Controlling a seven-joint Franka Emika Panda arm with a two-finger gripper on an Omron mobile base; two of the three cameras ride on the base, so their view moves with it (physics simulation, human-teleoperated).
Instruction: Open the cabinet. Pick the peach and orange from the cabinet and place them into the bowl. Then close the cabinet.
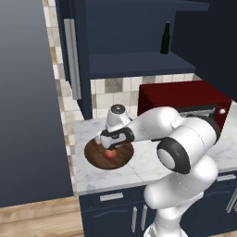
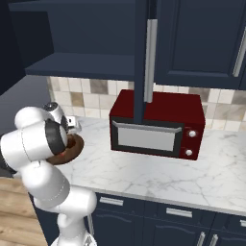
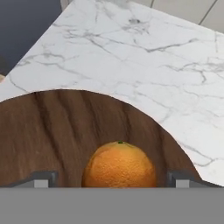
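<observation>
Over the left end of the marble counter (image 1: 152, 159), the step in hand appears to be letting the orange (image 3: 119, 164) go into the bowl (image 1: 95, 155).

Going from the left: the cabinet (image 1: 139, 62) is standing wide open, its left door (image 1: 76, 69) swung out toward the robot, so the closing is not yet done. Just right of that door, the gripper (image 1: 104, 142) is hanging low over the bowl.

To finish this step well, the hand should be lifting straight up, with the jaws wide and no sideways drift. That way neither finger nudges the fruit and sets it rolling toward the shallow rim. Once clear, it should be rising high enough to pass the open doors before reaching for a handle.

A small reddish fruit (image 1: 110, 155) is lying in the bowl right under the hand. From that side I cannot tell whether it is the peach or the orange in shadow.

Further right, the red microwave (image 1: 185, 99) is sitting well apart from the bowl and is posing no obstacle.

As for the gripper (image 3: 111, 178), its fingertips (image 3: 41, 178) are standing far apart. The orange is sitting between them with bare wood showing on both sides. The jaws are therefore spread and gripping nothing, and the fruit seems to be resting on the bowl.
</observation>
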